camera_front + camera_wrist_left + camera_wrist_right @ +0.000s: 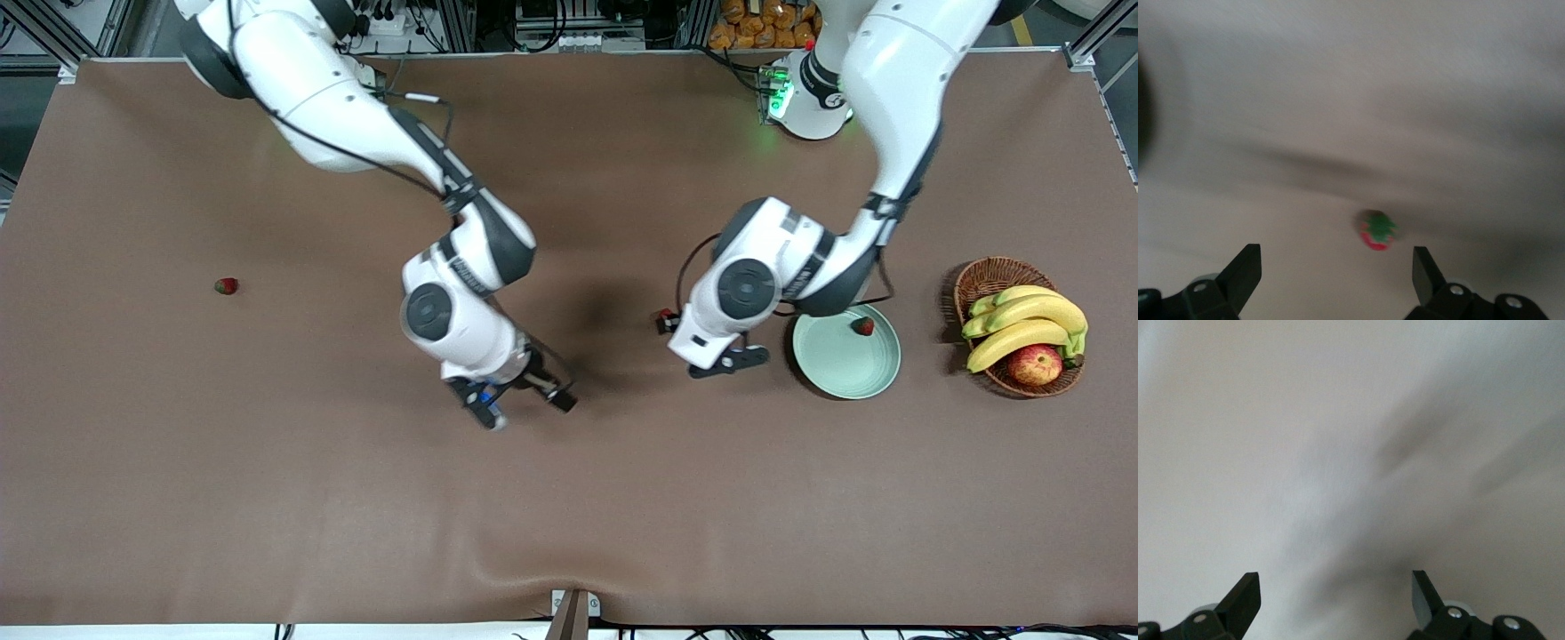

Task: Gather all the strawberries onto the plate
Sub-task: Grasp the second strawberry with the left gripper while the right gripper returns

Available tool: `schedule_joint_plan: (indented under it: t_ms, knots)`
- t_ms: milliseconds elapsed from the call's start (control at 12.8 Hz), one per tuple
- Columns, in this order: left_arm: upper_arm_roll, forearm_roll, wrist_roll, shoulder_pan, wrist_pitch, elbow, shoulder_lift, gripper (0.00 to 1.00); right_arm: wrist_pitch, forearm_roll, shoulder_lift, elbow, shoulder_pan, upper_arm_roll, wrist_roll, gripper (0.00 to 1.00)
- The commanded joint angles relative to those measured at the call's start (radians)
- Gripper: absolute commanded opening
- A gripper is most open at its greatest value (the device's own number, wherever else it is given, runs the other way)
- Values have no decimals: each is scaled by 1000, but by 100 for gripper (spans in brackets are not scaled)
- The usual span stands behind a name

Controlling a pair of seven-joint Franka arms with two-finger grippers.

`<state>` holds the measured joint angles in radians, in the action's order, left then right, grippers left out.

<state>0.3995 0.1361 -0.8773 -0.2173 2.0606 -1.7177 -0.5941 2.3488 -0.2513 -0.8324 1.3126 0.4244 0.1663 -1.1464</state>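
Three strawberries in all: the front view shows all three, one strawberry in the plate (863, 326) lying near the plate's farther rim, and a lone strawberry (226, 285) on the bare table (569, 516) well toward the right arm's end, its long axis along the table's length with the dark cap toward that end

The left wrist view shows the third strawberry (1378, 230), on the cloth below the left gripper (1337, 257), green cap turned up at the camera; the front view shows it just beside the gripper

One mint-green plate (840, 369) sits toward the left arm's end, beside one wicker basket (994, 271) holding a bunch of bananas (1022, 320) and one apple (1035, 364)

The left gripper's fingers are spread wide, holding nothing, over the table beside the plate; the right gripper (524, 404), also wide and empty, hangs over mid-table, its wrist view showing only cloth
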Motion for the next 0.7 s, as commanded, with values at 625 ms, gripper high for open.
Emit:
schedule_joint_plan:
  t_ms: [625]
  knots:
    - [-14, 66, -63, -70, 101, -37, -102, 94, -289, 138, 266, 218, -386, 16, 563, 100]
